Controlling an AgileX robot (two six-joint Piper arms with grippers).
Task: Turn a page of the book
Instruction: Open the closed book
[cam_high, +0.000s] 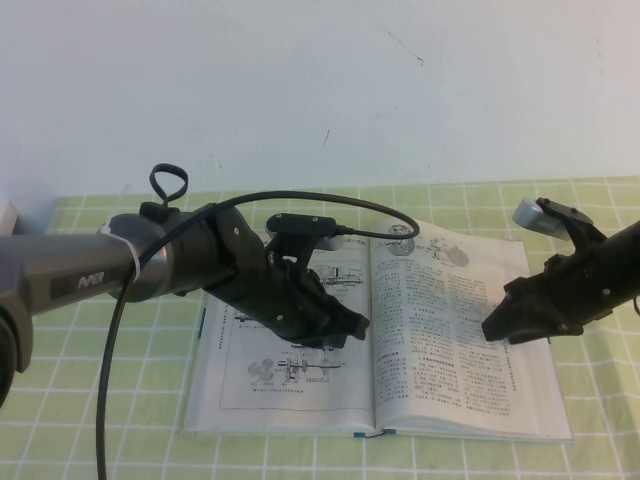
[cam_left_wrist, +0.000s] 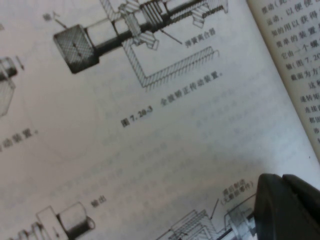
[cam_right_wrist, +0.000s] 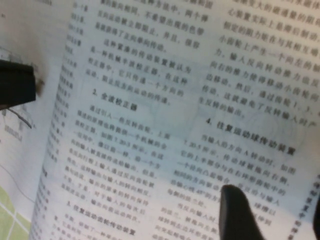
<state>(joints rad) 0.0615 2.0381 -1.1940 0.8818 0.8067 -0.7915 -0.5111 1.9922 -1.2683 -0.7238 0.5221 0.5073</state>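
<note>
**Book open flat, both arms over the pages**

High view: your book (cam_high: 400, 345) lies open on the checked counter (cam_high: 80, 420). The left gripper (cam_high: 345, 325) presses low on the diagram page (cam_high: 290, 375), likely pinning it; fingers look clenched. The right gripper (cam_high: 497, 327) hovers over the text page.

Left wrist: a fingertip touches the paper.

Right wrist: fingers released, text page between them.

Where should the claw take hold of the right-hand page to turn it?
At the page's free outer edge, coming from the robot's right, since its other edge is bound at the book's spine. The right claw hangs there, open; the left claw is over the left page.
</note>
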